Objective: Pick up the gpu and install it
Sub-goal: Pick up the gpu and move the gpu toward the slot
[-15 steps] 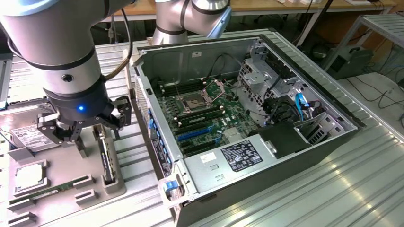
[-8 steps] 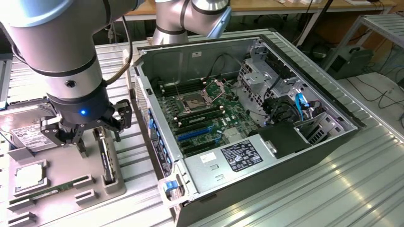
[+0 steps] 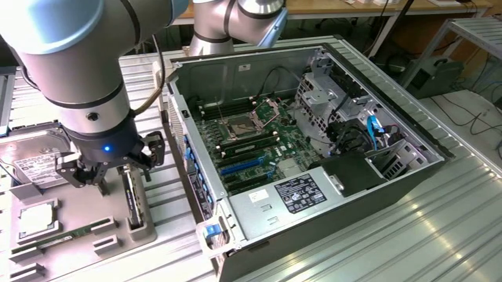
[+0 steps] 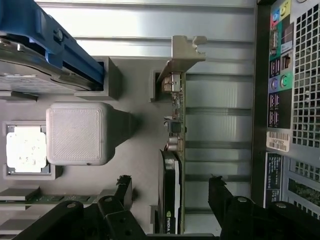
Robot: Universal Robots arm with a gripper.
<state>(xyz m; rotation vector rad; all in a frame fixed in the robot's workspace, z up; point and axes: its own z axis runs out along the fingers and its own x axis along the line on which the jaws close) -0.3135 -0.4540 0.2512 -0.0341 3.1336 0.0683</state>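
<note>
The pick-up seems in hand: the released end effector hangs over the gpu, which stands on edge in its grey holder at the exterior view's left of the open case; grasping probably calls for squarely centred fingers.

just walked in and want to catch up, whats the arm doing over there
A robot arm's gripper hangs open over the gpu, one finger on each side of it, not gripping. The gpu stands on edge in a grey holder beside the open pc case. It has not been picked up or installed yet.
</note>
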